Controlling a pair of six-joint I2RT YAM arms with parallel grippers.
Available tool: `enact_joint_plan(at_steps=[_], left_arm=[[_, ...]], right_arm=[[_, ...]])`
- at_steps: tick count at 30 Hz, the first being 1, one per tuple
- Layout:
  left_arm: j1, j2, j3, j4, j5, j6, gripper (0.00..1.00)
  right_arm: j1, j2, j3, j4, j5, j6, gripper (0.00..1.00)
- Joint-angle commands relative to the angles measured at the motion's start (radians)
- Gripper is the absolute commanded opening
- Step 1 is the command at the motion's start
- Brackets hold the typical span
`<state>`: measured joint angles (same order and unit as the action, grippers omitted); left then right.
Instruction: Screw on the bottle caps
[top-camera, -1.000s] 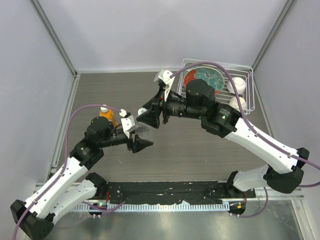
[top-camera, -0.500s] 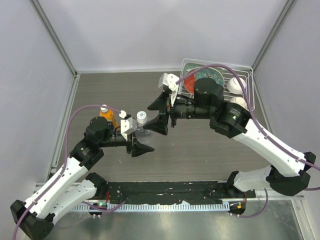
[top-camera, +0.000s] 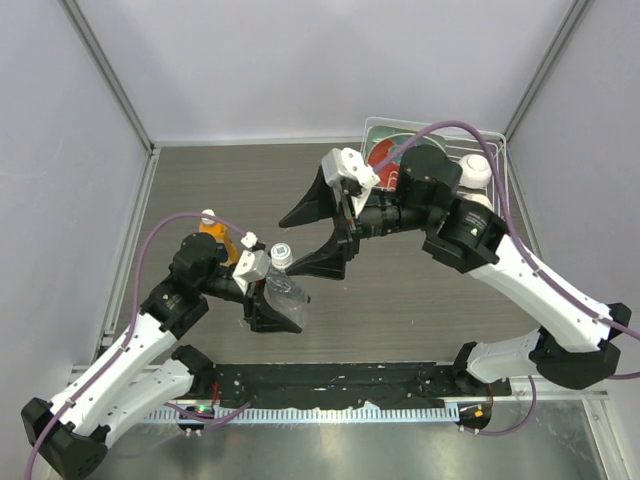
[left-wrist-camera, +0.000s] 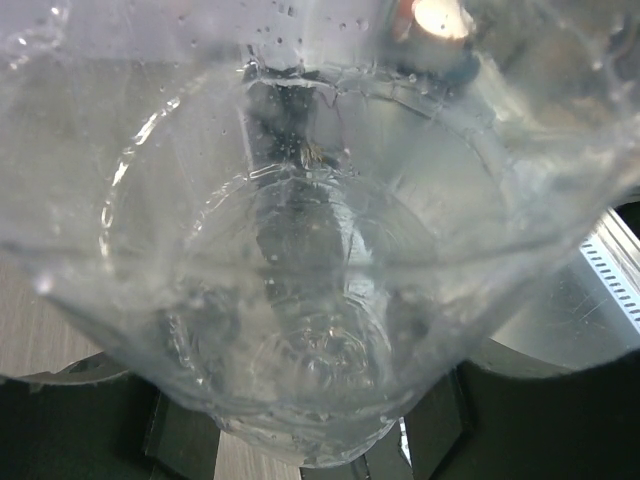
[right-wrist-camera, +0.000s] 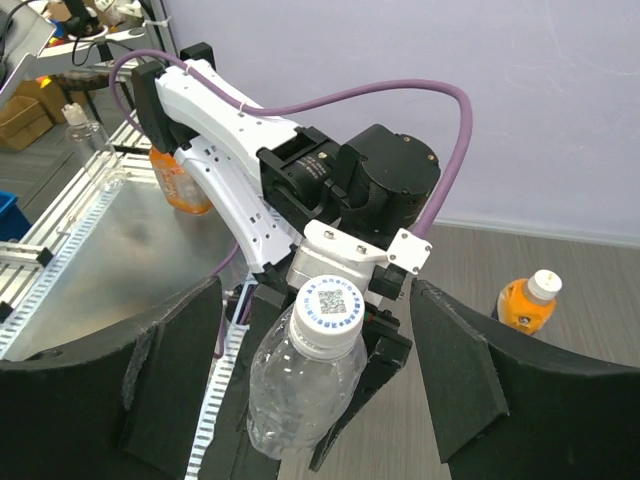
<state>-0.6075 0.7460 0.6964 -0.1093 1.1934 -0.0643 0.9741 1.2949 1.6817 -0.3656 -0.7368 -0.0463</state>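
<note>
From above, your left claw is clamped round the body of the clear bottle and holds it tilted above the table, neck towards the other arm. The white cap sits on the neck. Your right claw is spread wide, its tips just beside the cap and clear of it. The orange bottle stands upright on the table behind the left arm, with the cream cap on top.

At the left wrist, the clear bottle fills nearly the whole view. The dark fingers show only at the bottom edge, pressed against its wall.

At the right wrist, you look at the bottle's cap and side at a slant. The white cap lies between the two open fingers, with a gap on either side. The orange bottle stands well apart at the right.

You look to be working the clear bottle's cap. You cannot tell from here whether it is tight. If it isn't, centre the open claw on the cap, close it squarely, and turn the wrist while the left claw holds the bottle firm. The thin wall may buckle or spin.
</note>
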Motion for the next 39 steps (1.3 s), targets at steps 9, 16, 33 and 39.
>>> enact_joint_plan(at_steps=[9,16,33,39], left_arm=[[-0.003,0.006,0.025,0.03,0.037,0.009,0.0],[-0.003,0.0,0.022,0.028,0.012,0.012,0.0],[-0.003,-0.004,0.023,0.03,0.012,0.012,0.0],[-0.003,-0.008,0.025,0.031,0.011,0.012,0.0]], right_arm=[[-0.005,0.084,0.052,0.134,-0.202,0.077,0.65],[-0.011,0.106,0.042,0.152,-0.236,0.12,0.48],[-0.017,0.121,-0.003,0.232,-0.223,0.161,0.61],[-0.018,0.121,-0.02,0.248,-0.23,0.175,0.6]])
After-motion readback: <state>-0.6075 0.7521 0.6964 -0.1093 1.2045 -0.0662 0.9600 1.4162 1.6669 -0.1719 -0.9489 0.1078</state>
